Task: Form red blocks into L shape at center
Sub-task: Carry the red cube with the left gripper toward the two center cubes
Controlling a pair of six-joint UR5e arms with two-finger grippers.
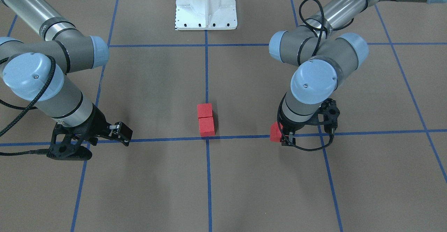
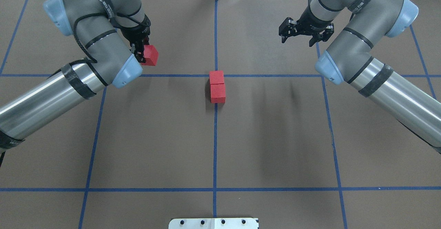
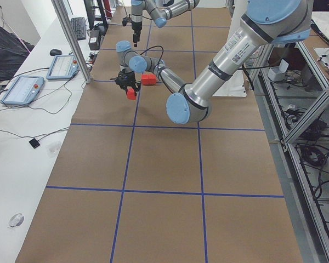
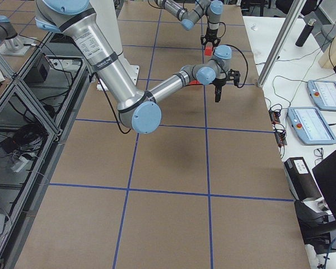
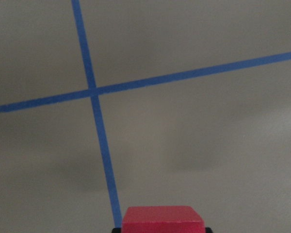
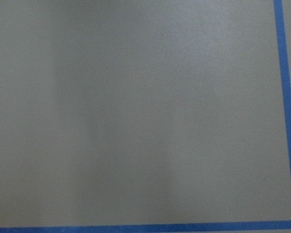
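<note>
**Left pincer grips one red cube; two sit at the center**

Closest to any lens is the third red block [image 5: 162,219], filling the bottom edge of the left wrist view, with brown paper and a blue tape crossing beyond it. The left gripper [image 2: 141,52] is clamped on this cube, its black fingers pressed against opposite faces, so the jaws stand only as far apart as the cube is wide. In the overhead view the block [image 2: 150,55] sticks out from under the wrist on the side toward the table's middle. In the front-facing view [image 1: 275,132] it hangs by the crosswise tape line, well apart from the others. It appears to be held off the paper.

Two red blocks [image 2: 217,87] lie on the brown gridded surface [image 2: 155,136], touching face to face. They form a short row along the lengthwise tape line. Seen from the front, the row sits just on the robot's side of the center crossing [image 1: 207,137], its end farther from the robot meeting the crosswise line.

On the other side, the right gripper [image 2: 298,38] hovers with its fingers spread wide and nothing between them. Its wrist camera shows only bare paper edged by tape. A white base plate [image 1: 206,8] stands on the robot's side of the table.
</note>
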